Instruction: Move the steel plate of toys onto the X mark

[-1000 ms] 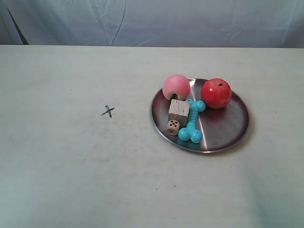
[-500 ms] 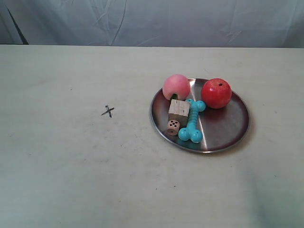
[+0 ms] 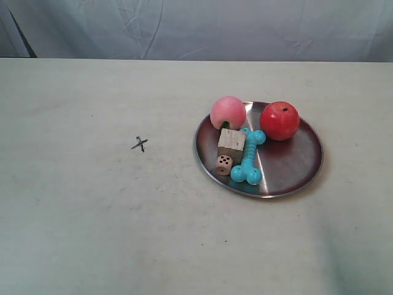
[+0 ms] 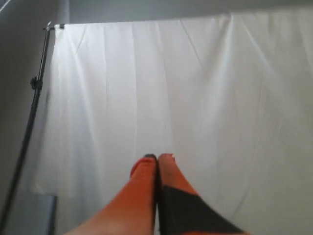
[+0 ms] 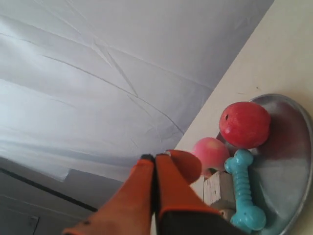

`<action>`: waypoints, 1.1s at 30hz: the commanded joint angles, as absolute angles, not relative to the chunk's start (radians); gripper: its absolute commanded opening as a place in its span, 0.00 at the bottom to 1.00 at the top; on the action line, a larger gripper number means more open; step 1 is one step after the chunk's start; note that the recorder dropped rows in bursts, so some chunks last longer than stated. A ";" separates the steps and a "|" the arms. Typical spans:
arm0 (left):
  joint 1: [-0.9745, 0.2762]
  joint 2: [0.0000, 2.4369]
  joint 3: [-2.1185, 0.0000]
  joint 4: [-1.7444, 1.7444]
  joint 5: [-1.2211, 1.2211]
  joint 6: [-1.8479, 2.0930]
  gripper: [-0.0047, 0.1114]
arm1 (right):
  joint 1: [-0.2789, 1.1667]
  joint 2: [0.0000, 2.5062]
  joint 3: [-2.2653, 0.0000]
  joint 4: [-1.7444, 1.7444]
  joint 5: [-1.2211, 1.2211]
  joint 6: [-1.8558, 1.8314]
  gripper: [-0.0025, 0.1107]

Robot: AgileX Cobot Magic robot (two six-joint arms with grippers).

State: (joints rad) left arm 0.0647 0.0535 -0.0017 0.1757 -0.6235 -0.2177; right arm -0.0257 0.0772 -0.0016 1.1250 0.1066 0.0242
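In the exterior view the round, shiny steel plate (image 3: pixel 295 166) sits right of centre on the pale beige surface (image 3: pixel 92 215), well apart from the small dark X mark (image 3: pixel 140 144) at left of centre. The plate carries a red ball-like apple (image 3: pixel 279 120), a pink peach (image 3: pixel 228 112), a turquoise bone (image 3: pixel 248 156), a pale wooden cube (image 3: pixel 231 144) and a small brown die (image 3: pixel 224 164). No arm shows here. In the left wrist view the left hand (image 4: pixel 157 157) is clenched on nothing and faces a white curtain (image 4: pixel 195 88). In the right wrist view the right hand (image 5: pixel 154 157) is likewise clenched and empty, with plate and toys beyond its tips. I judge the reach not yet begun. I would open the right hand, pinch the bare rim away from the toys, and slide the plate low and level, slowly, since apple and peach could roll.
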 commanded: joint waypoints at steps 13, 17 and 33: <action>0.052 0.425 -0.298 0.558 -0.458 -0.930 0.04 | -0.021 0.294 -0.318 0.576 0.181 -0.109 0.03; -0.001 0.634 -0.391 0.822 -0.692 -1.077 0.04 | -0.021 0.501 -0.397 0.485 0.228 -0.109 0.03; -0.298 1.405 -0.839 1.342 -0.818 -1.621 0.04 | -0.021 1.150 -0.758 0.413 0.519 -0.166 0.03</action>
